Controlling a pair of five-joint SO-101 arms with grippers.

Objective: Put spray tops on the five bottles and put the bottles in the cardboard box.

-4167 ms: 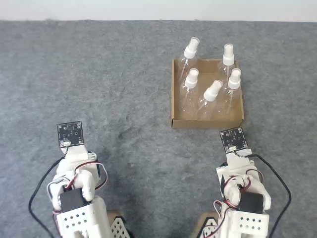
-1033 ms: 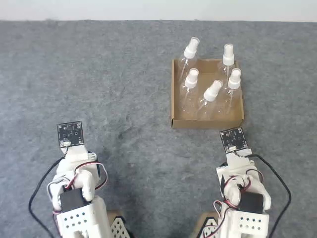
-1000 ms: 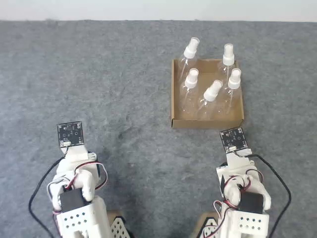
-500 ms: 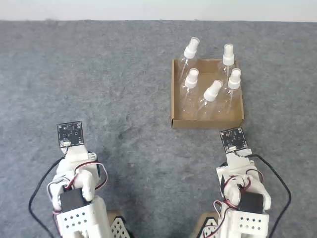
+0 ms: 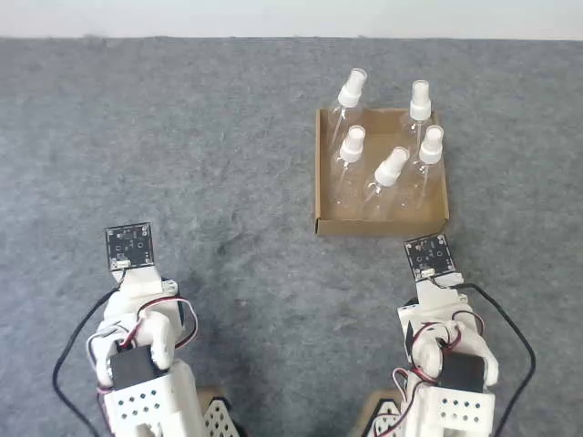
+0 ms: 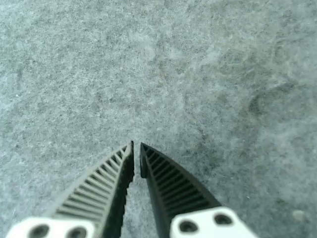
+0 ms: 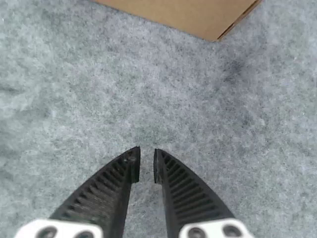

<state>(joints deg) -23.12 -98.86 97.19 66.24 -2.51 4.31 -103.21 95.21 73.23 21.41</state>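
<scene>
Several clear bottles, each with a white spray top, stand inside the cardboard box [image 5: 380, 223] at the back right of the mat; one [image 5: 392, 167] leans in the middle, another [image 5: 351, 89] is at the box's far left corner. The left arm [image 5: 138, 314] sits folded back at the near left, far from the box. Its gripper [image 6: 136, 145] is shut and holds nothing, just above bare mat. The right arm [image 5: 439, 323] is folded just in front of the box. Its gripper [image 7: 146, 150] is shut and holds nothing, with the box wall [image 7: 188, 15] a short way ahead.
Grey felt mat [image 5: 200, 146] covers the whole table, with wide free room left of the box and between the arms. A white wall edge runs along the far side.
</scene>
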